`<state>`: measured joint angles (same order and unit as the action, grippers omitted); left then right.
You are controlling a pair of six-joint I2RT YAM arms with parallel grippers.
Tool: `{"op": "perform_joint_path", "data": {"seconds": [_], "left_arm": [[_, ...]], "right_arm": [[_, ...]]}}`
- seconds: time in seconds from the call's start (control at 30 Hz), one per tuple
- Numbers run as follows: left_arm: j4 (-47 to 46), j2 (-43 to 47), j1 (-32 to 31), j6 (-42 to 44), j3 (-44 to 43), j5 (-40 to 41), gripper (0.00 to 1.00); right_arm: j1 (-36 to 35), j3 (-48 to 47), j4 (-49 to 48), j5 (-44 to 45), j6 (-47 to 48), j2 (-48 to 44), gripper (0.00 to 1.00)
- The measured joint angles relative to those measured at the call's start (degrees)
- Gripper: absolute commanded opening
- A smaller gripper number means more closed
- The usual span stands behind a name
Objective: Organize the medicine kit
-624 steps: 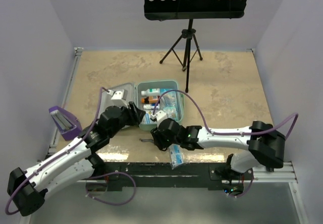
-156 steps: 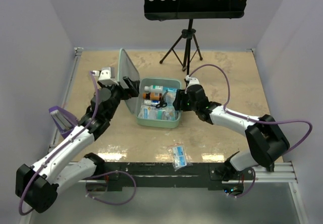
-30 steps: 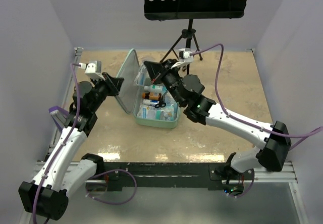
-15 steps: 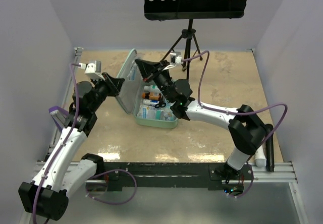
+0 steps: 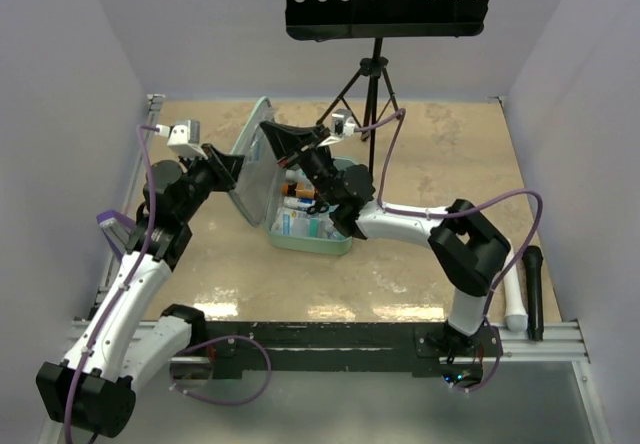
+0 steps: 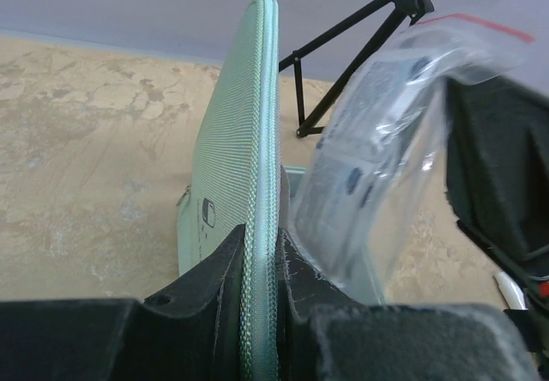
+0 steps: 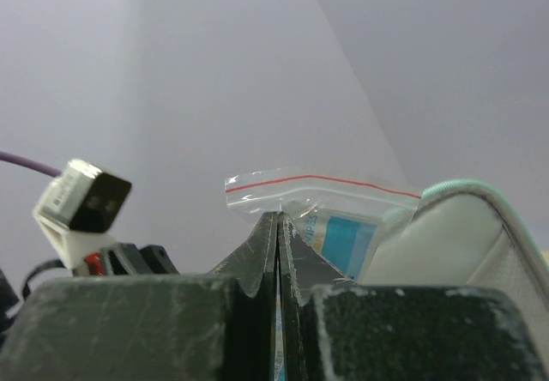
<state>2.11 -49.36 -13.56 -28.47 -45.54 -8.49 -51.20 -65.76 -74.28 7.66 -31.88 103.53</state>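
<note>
The mint-green medicine kit (image 5: 312, 243) lies open mid-table, with bottles and packets in its base. Its lid (image 5: 254, 156) stands nearly upright, and my left gripper (image 5: 233, 169) is shut on the lid's edge (image 6: 260, 184), which runs between the jaws (image 6: 262, 242). My right gripper (image 5: 272, 132) reaches over the base to the lid's inner side. It is shut on the top of a clear zip bag of wipes (image 7: 343, 199), pinched at the jaws (image 7: 279, 218). In the left wrist view the bag (image 6: 386, 132) hangs just right of the lid.
A music stand's tripod (image 5: 370, 84) stands behind the kit. A purple holder (image 5: 118, 232) sits at the left wall. A black rod with a wider head (image 5: 531, 289) and a white tube (image 5: 513, 304) lie near the right front rail.
My right gripper has carried the bag leftward, closer to the lid's inner face. The left arm and the lid have risen.
</note>
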Motion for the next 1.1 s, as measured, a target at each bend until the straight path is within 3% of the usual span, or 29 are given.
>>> {"op": "perform_joint_path", "data": {"seconds": [0.43, 0.47, 0.57, 0.77, 0.93, 1.1], "left_arm": [[1.8, 1.5, 0.0, 0.0, 0.0, 0.0, 0.0], [2.0, 1.7, 0.0, 0.0, 0.0, 0.0, 0.0], [2.4, 2.0, 0.0, 0.0, 0.0, 0.1, 0.0], [2.4, 2.0, 0.0, 0.0, 0.0, 0.2, 0.0], [2.4, 2.0, 0.0, 0.0, 0.0, 0.2, 0.0], [2.2, 1.7, 0.0, -0.1, 0.0, 0.1, 0.0]], "right_arm": [[0.0, -0.7, 0.6, 0.2, 1.7, 4.2, 0.0], [0.0, -1.1, 0.9, 0.1, 2.1, 4.2, 0.02], [0.0, -1.5, 2.0, -0.6, 3.8, 4.1, 0.27], [0.0, -2.5, 7.5, -3.9, 7.3, 4.0, 0.6], [0.0, -3.0, 12.1, -4.3, 8.6, 0.9, 0.65], [0.0, -1.2, 14.1, -2.2, 9.2, -9.0, 0.65]]}}
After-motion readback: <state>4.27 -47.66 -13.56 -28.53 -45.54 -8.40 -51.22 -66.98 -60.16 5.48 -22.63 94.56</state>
